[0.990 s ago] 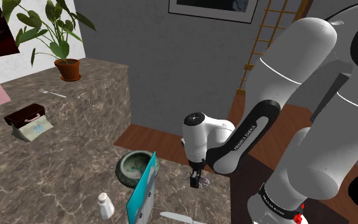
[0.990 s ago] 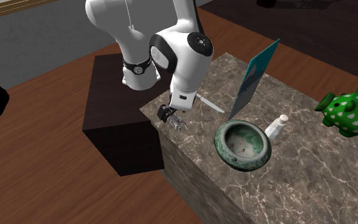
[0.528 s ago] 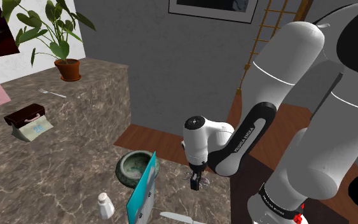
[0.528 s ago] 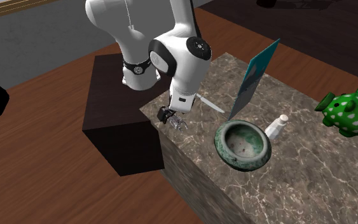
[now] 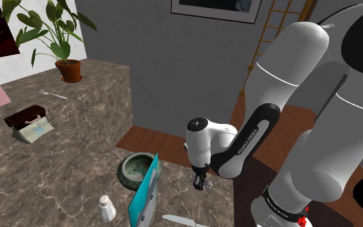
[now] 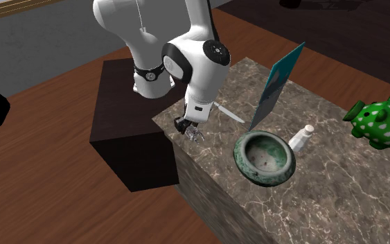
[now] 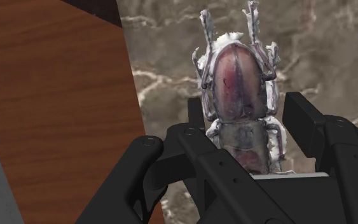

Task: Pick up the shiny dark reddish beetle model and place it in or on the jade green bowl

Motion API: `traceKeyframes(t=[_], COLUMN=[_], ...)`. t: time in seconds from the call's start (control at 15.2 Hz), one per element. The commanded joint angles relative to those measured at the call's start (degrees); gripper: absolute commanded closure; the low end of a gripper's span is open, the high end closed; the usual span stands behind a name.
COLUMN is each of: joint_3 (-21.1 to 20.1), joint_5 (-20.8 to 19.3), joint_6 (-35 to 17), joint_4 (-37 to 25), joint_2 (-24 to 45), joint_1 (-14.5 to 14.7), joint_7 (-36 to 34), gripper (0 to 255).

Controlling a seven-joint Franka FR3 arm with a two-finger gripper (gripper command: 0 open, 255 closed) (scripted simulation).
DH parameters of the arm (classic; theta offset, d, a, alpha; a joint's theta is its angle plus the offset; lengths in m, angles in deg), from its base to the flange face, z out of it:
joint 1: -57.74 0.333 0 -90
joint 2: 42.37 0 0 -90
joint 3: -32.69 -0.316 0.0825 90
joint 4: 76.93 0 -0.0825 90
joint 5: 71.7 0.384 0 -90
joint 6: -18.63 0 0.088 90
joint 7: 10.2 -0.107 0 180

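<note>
Though near knife [image 6: 229,114], beetle [image 7: 238,83] (bowl [image 6: 261,177] beyond)

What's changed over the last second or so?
Very little: the gripper sank slightly and began closing, staying at the beetle by the marble table's corner. The upper arm swung a little. Bowl, shaker and upright card stayed put.
</note>
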Motion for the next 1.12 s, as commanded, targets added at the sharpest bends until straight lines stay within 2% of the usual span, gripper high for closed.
traceKeyframes(t=[0.0, 0.2, 0.59, 1.06], joint_3=[0.0, 0.0, -0.2, 0.8], joint_5=[0.0, 0.0, 7.5, 12.1], joint_6=[0.0, 0.0, 6.3, 14.4], joint_4=[0.0, 0.0, 0.7, 0.4], joint_2=[0.0, 0.0, -7.7, -15.9], joint_1=[0.0, 0.0, 1.9, 4.1], joint_7=[0.0, 0.0, 5.7, 9.6], gripper=[255, 255, 255, 255])
